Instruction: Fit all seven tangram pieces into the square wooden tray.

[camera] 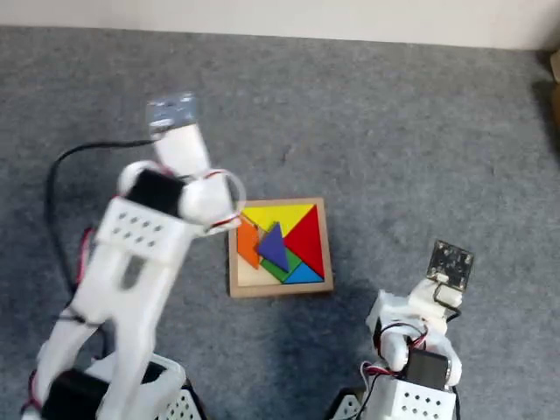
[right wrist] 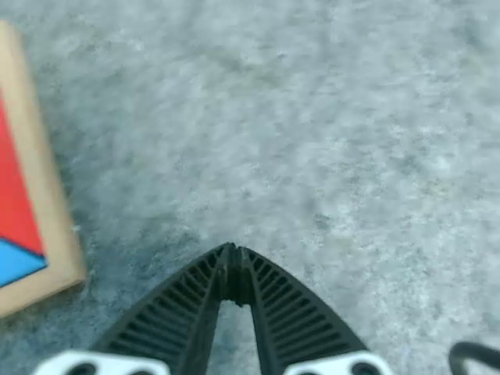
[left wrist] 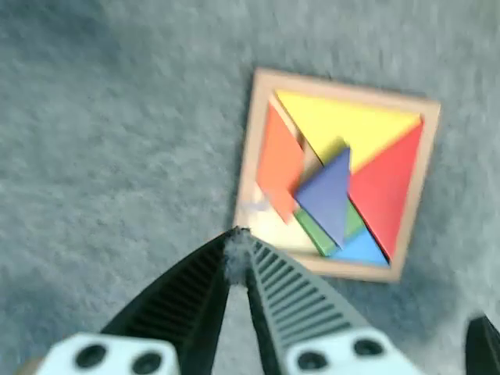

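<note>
high: fixed overhead, looking down, far, tray [camera: 280, 288] at frame centre | left wrist: near, facing down over whole tray | right wrist: low over table [right wrist: 312, 117], shares tray's edge

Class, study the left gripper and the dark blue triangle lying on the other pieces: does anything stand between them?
Nothing visible does. The left gripper, shut, is over the tray at its rim. The dark blue triangle lies uppermost, with only the flat orange piece and bare tray floor between.
</note>
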